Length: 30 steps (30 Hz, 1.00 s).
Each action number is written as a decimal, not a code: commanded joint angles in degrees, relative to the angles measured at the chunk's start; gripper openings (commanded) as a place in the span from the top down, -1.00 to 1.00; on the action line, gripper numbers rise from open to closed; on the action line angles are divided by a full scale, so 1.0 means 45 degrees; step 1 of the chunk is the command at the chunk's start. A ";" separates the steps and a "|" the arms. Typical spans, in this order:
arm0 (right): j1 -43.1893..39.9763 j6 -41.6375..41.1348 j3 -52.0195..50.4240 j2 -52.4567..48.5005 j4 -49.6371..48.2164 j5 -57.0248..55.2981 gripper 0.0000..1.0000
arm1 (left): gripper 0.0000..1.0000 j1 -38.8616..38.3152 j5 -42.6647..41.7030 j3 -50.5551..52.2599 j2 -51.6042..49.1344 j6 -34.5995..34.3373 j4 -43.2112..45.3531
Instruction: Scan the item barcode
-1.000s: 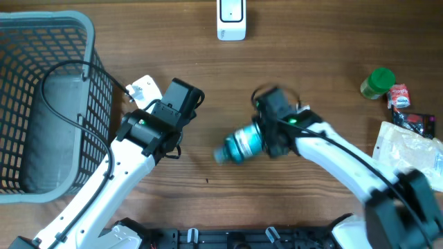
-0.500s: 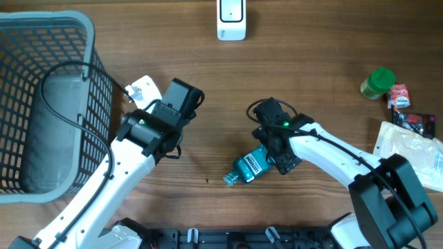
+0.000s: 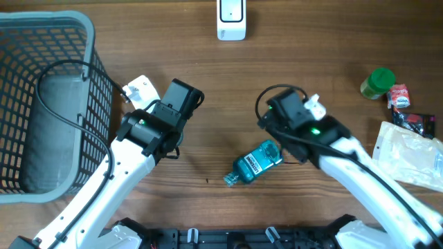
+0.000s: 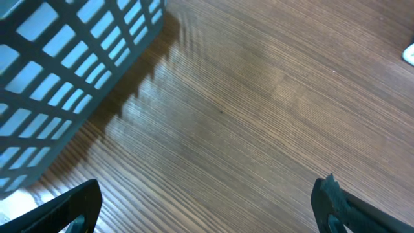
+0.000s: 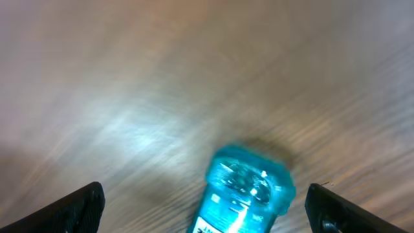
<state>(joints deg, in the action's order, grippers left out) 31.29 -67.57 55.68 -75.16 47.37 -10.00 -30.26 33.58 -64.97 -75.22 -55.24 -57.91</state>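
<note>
Where your item lies: the teal bottle (image 3: 256, 162) is on its side on the wooden table (image 3: 332, 48), toward the near edge, between your two arms and closer to the right one.
Long axis: diagonal in the overhead view, running from lower left to upper right.
Which way it points: the narrow cap end aims at the lower left, toward the near edge. The broad bottom end aims at the upper right, toward your right wrist.
Label: a white printed panel with dark lettering faces up. It is too small to tell whether a barcode is on it.
Jaws, right: your right gripper (image 5: 204, 189) is spread wide and holds nothing. In the blurred wrist view the bottle lies below and between the fingers, clear of both.
Pose, right: your arm reaches in from the lower right on a diagonal. Its wrist is just up and right of the bottle's bottom end, with a green light showing.
Jaws, left: your left gripper (image 4: 208, 183) is wide apart over bare wood and grips nothing.
Pose, left: your arm climbs from the lower left with the wrist angled up and right. It is just beside the right wall of the grey basket (image 3: 76, 24) and well apart from the bottle.
Far edge: a white scanner (image 3: 231, 17) stands well apart from the bottle.
Right side: a green jar (image 3: 378, 81), a red packet (image 3: 399, 95) and a clear bag (image 3: 408, 149) sit together.
</note>
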 commanded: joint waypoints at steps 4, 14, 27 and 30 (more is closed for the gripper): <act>-0.0005 1.4348 0.0374 0.1540 -0.2841 0.1214 -1.00 | -1.00 0.0039 0.0607 0.0107 -0.0117 -0.0219 -0.0044; -0.0573 1.7690 0.0563 0.1171 -0.9466 0.0797 -1.00 | -1.00 0.0039 0.0607 0.0107 -0.0121 -0.0651 -0.0049; -0.0612 -0.1141 0.0719 0.1175 0.0933 0.2380 -1.00 | -1.00 0.0039 0.0753 0.0107 -0.0121 -0.0831 -0.0534; -0.0612 -0.2225 0.0714 0.1175 0.2424 0.2487 -1.00 | -1.00 0.0039 0.0748 0.0107 -0.0121 -0.0831 -0.0578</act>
<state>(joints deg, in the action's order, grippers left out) 28.56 -58.85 58.43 -69.76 53.78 -3.73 -30.26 35.31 -64.86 -75.24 -57.80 -60.23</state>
